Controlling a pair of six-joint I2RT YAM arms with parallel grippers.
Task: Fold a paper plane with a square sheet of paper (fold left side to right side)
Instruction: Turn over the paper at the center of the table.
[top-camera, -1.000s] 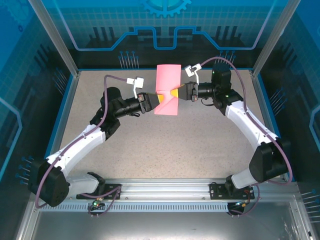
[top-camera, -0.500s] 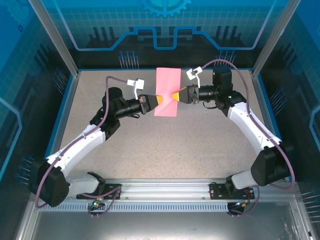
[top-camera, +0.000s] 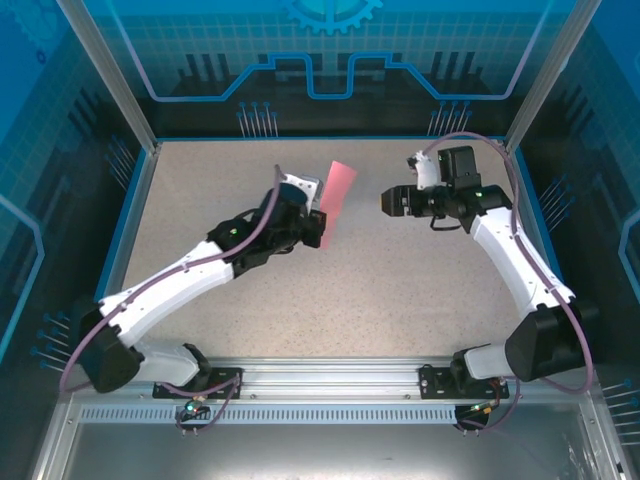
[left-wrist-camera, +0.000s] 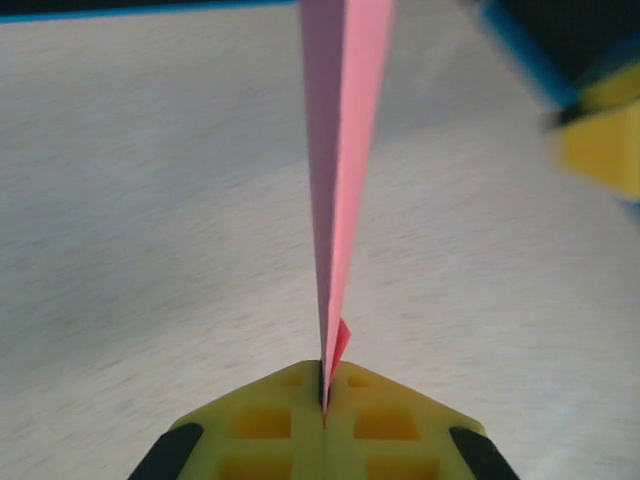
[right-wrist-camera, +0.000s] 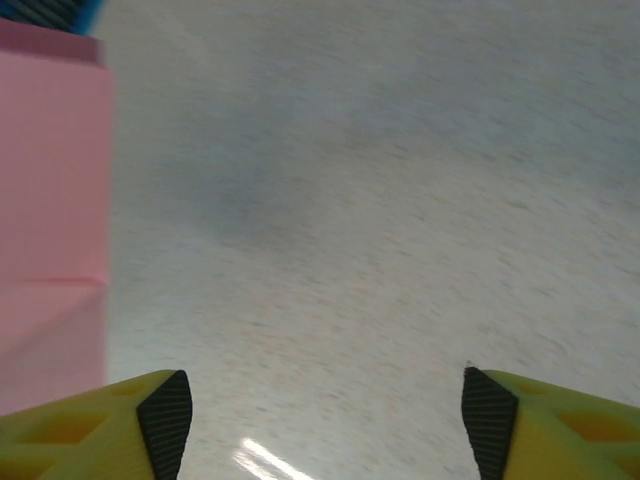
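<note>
Paper (top-camera: 338, 189), perhaps doubled, in left pincer (left-wrist-camera: 323, 398)

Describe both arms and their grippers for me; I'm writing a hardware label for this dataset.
Both the left arm and right arm have white link shells between bulky black joints and bases, each with a purple cable looping alongside. The left gripper and right gripper have yellow fingers moulded with square recesses, edged by black textured pads.

No words, numbers or brand names can be read anywhere. The blue back wall (top-camera: 200, 50) has a drawn gear shape (top-camera: 330, 12) and some lines on it, but no letters.
</note>
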